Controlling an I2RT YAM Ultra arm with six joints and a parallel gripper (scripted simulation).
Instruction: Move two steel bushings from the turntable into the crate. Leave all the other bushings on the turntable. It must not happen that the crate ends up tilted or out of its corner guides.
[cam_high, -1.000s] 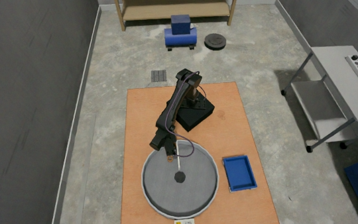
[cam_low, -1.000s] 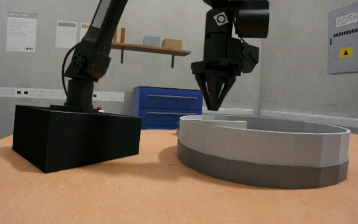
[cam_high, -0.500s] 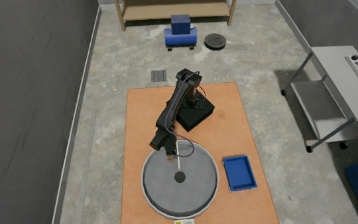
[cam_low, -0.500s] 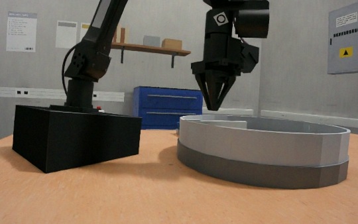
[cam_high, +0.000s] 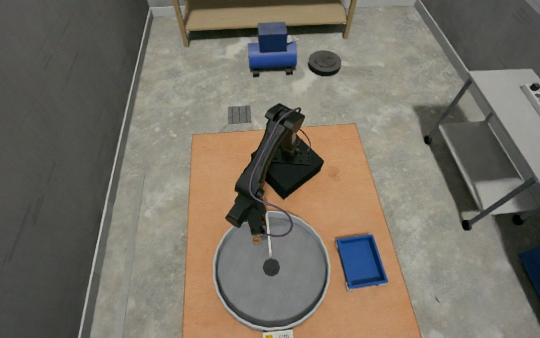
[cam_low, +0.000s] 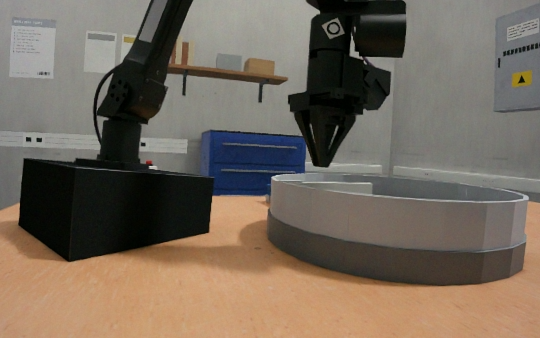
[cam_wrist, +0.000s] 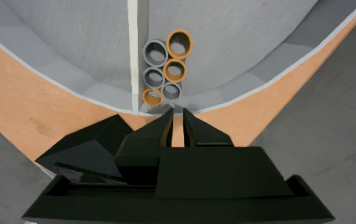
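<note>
The turntable (cam_high: 300, 300) (cam_low: 400, 215) (cam_wrist: 240, 30) is a round grey tray with a raised rim. In the wrist view three grey steel bushings, a large one (cam_wrist: 145, 54), a middle one (cam_wrist: 144, 79) and a small one (cam_wrist: 180, 92), stand clustered with three orange-brown bushings, large (cam_wrist: 191, 44), middle (cam_wrist: 184, 71) and small (cam_wrist: 152, 105). They stand beside the white bar, near the rim. My gripper (cam_high: 257, 234) (cam_low: 321, 165) (cam_wrist: 178, 112) is shut and empty, above the rim close to the small steel bushing. The blue crate (cam_high: 379, 257) looks empty. The crate is outside the wrist view.
The white bar (cam_high: 269, 242) (cam_low: 350, 187) (cam_wrist: 134, 50) runs from the turntable rim toward the dark hub (cam_high: 271, 267). The black arm base (cam_high: 295, 175) (cam_low: 125, 215) stands behind the turntable. The crate lies to its right in the top view.
</note>
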